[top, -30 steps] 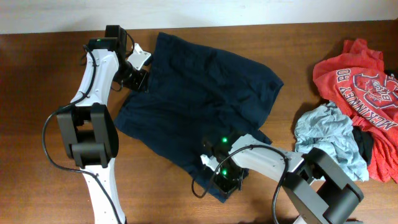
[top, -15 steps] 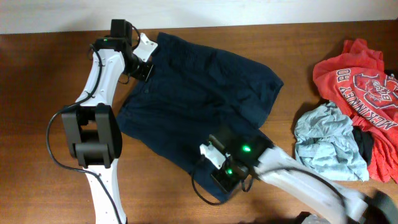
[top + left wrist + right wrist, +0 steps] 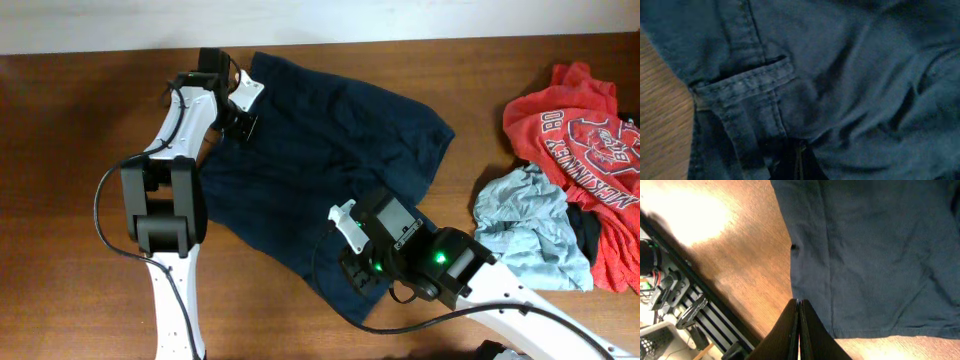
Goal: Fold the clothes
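Since a second ago, left gripper [image 3: 243,124] had slid right along the top-left edge of the navy garment [image 3: 330,140], and the cloth's left side had drawn in a little with it. Right arm had swung round over the same span; its wrist now sat further up over the garment's lower part, near the front hem.

Navy garment lay spread and wrinkled across the middle of the wooden table [image 3: 80,150], upper corner close to the back edge, lowest corner pointing at the front edge.

Left wrist view: lens filled with blue cloth, a stitched band [image 3: 745,82] crossing a seam, a strip of bare wood at the left. Fingers lost in the dark blur at the bottom; could not tell whether spread or closed.

Right gripper [image 3: 799,301]: fingers pressed flat together, tips over bare wood right at the garment's side edge. Whether any cloth was nipped between them, could not tell.

Red T-shirt [image 3: 575,130] with white lettering heaped at the far right; pale blue-grey garment [image 3: 525,225] crumpled just beside it, both well apart from the navy one.
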Controlling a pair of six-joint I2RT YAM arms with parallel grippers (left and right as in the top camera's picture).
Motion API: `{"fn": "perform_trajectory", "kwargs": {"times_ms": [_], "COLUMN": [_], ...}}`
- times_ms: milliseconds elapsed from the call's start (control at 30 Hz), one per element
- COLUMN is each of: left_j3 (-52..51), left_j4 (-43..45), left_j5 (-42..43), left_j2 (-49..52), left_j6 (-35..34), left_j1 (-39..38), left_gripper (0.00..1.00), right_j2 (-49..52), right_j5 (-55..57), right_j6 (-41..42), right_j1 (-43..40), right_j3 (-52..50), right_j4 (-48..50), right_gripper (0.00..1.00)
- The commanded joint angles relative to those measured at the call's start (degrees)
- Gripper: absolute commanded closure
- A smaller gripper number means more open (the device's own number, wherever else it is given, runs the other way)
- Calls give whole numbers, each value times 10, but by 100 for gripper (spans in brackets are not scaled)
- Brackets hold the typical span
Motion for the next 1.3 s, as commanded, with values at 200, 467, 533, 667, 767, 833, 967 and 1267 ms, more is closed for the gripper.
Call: {"fn": "perform_trajectory", "kwargs": {"times_ms": [200, 467, 533, 667, 767, 833, 967, 1267], "left_j3": [-2, -2, -2, -2, -2, -2, -2, -2], "left_j4": [-100, -159, -159, -159, -156, -151, -148, -139], "left_j5": [-251, -229, -229, -248, -266, -266, -266, -266], "left_j2": [23, 23, 21, 18, 18, 18, 18, 18], "left_j6": [-342, -322, -298, -259, -260, -260, -260, -260], "left_j1": [77, 93, 74, 31, 17, 17, 20, 41], "left_gripper": [100, 100, 100, 100, 100, 100, 100, 99], "right_j2": [-2, 87, 155, 234, 252, 264, 307, 339], "right_j5": [88, 83, 67, -31, -31, -30, -29, -24], "right_j6": [57, 54, -10, -118, -146, -165, -195, -151], "right_j1": [-6, -106, -112, -109, -107, -107, -107, -107], "right_j3": [6, 6, 6, 7, 6, 6, 5, 3], "right_j4": [-7, 43, 67, 83, 89, 102, 115, 19], "right_gripper": [95, 86, 85, 87, 86, 86, 86, 91]}}
